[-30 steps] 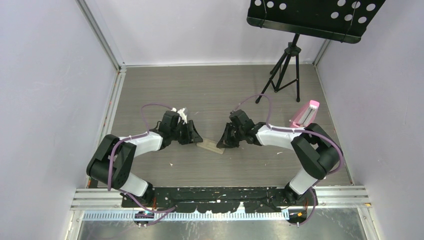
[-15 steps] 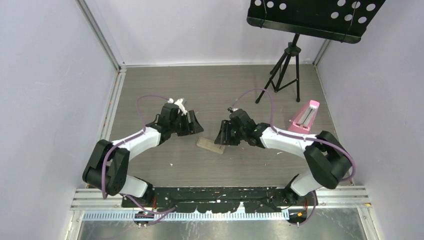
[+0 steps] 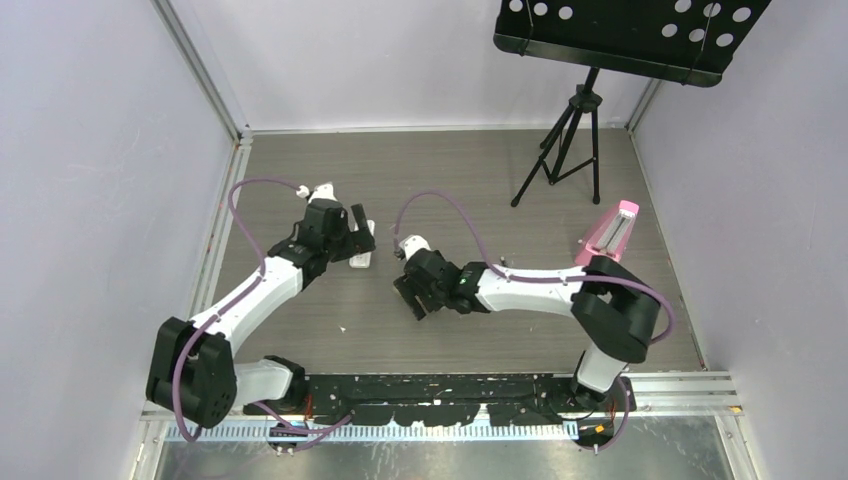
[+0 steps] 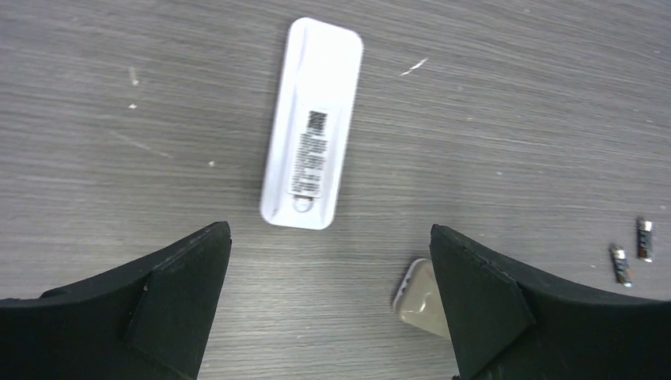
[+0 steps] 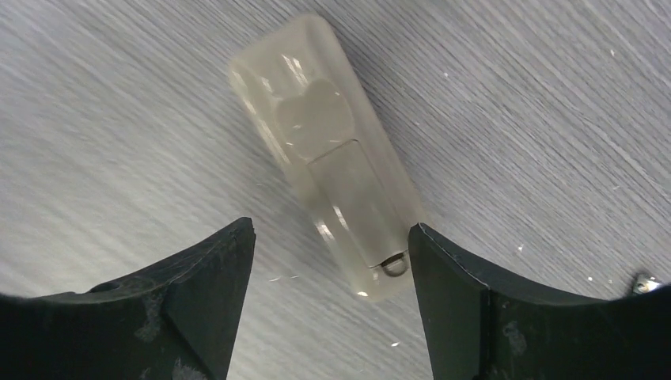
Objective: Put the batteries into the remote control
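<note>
Both grippers stand wide open, holding nothing. The right gripper (image 5: 332, 228) straddles one end of the remote control (image 5: 332, 150), tan face up near the table's middle; the left gripper (image 4: 328, 234) hovers over a white labelled bar (image 4: 312, 150). Two batteries (image 4: 645, 240) lie loose nearby

Left jaws wide, right jaws wide

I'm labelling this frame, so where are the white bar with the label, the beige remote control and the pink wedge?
white labelled bar (image 4: 314, 150): left wrist view, on its dark label.
remote control (image 5: 348, 190): right wrist view, middle of its beige face.
pink wedge (image 3: 611, 228): top view, on its pink side.
</note>
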Motion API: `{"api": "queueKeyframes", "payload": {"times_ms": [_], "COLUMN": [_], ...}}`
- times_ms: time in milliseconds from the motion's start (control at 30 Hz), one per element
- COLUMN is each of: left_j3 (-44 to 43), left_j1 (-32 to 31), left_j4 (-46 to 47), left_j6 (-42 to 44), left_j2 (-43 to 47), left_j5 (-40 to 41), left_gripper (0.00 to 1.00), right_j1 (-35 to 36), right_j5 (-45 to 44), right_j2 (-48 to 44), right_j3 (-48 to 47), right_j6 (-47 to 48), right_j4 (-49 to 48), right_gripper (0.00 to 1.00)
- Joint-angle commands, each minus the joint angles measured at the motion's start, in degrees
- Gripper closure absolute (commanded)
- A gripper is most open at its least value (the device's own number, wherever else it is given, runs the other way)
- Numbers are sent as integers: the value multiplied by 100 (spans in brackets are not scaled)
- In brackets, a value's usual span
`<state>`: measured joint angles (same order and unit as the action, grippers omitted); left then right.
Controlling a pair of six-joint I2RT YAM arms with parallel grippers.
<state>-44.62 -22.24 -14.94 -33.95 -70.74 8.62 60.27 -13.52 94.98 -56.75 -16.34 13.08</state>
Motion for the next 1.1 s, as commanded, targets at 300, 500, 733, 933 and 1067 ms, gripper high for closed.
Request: {"api": "queueKeyframes", "payload": {"times_ms": [300, 500, 733, 933, 1067], "left_j3": [250, 165, 175, -159, -480], "left_j1": [238, 238, 238, 238, 238], "left_j4": [-194, -253, 328, 338, 288], "left_j6": [192, 292, 490, 547, 671], "left_j2": [305, 143, -205, -981, -1478], "left_j5": [-123, -111, -531, -272, -123], "left_gripper": [0, 0, 3, 6, 5], "right_j1": [-511, -713, -1500, -2236, -2589], "right_j5": [143, -523, -1651, -1807, -1549], "right_j2": [759, 635, 563, 1057, 1514], "right_j3": [-513, -461, -593, -1084, -1422], "right_j6": [873, 232, -715, -838, -765], "right_j4": [5, -259, -428, -475, -580], "right_gripper": [32, 56, 58, 58, 56]}}
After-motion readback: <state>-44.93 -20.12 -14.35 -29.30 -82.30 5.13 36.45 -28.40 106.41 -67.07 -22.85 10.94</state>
